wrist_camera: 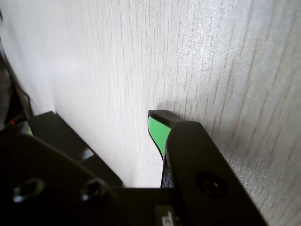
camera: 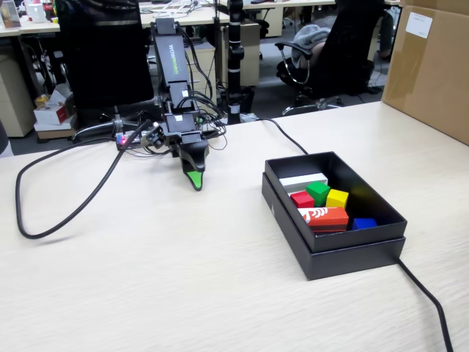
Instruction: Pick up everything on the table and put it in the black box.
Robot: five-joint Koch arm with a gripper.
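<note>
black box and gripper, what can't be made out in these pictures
- Black box, fixed view: near wall hides the floor beside the blue block.
- White block, fixed view: green cube and red cube cover its front.
- Gripper, wrist view: one green tip shows; open or shut unclear.

Black arm (camera: 174, 81) with green lettering at 12 o'clock; black gripper (camera: 194, 178), green-padded tips, screws visible; wires at base.

The light beige wood-grain counter (camera: 183, 279) carries the black box (camera: 344, 253), seated in its upturned lid. A thick black cable (camera: 66, 213) loops on the counter well left of the box, another cable (camera: 429, 301) trails from just beside its near right corner, and a brown carton (camera: 432, 70) stands behind it.
</note>
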